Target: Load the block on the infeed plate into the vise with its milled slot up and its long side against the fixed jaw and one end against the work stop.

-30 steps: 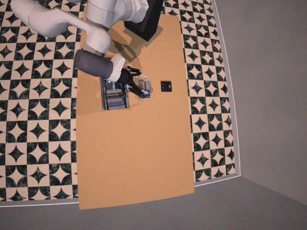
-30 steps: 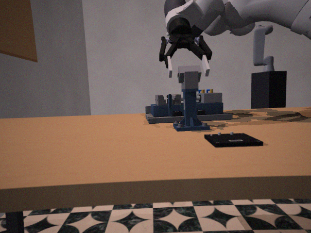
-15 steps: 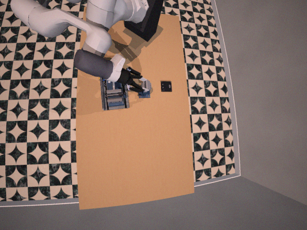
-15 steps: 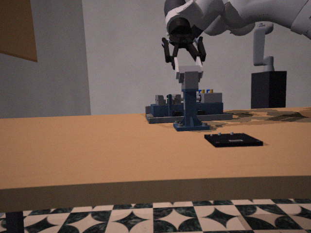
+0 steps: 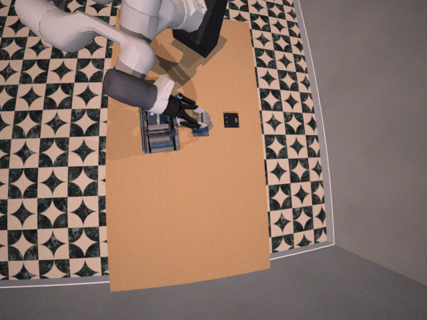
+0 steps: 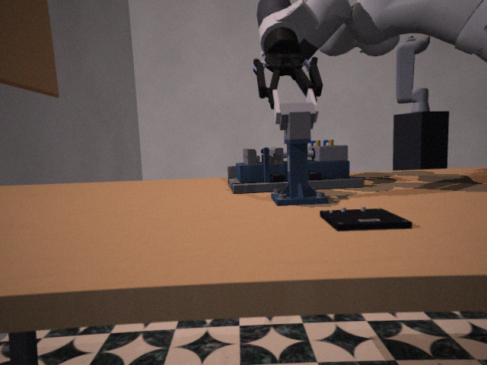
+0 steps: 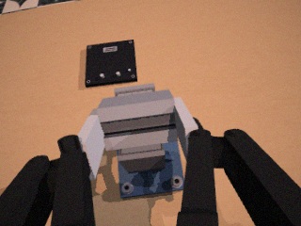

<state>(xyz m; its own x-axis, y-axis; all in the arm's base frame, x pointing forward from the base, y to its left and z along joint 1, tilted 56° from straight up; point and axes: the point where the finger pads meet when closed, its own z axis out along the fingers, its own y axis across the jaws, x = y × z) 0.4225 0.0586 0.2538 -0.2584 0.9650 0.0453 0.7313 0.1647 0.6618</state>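
Observation:
The grey part point(image 6: 297, 118) sits on top of the blue V-block stand point(image 6: 297, 172); it also shows in the wrist view point(image 7: 137, 122) and from above point(image 5: 204, 119). A dark groove runs across its upper face in the wrist view. My gripper point(image 6: 295, 105) is shut on the part, a white finger pad on each side point(image 7: 134, 132); it also shows from above point(image 5: 199, 116). The vise point(image 5: 159, 132) stands left of the V-block, partly under my arm; it also shows behind the stand point(image 6: 293, 166). The black infeed plate point(image 5: 231, 119) lies bare to the right, also seen in the wrist view point(image 7: 111, 63).
The robot's dark base point(image 5: 203, 27) stands at the table's far end, also in the side view point(image 6: 420, 139). The infeed plate point(image 6: 365, 218) carries small pegs. The table edge runs close to the vise's left side.

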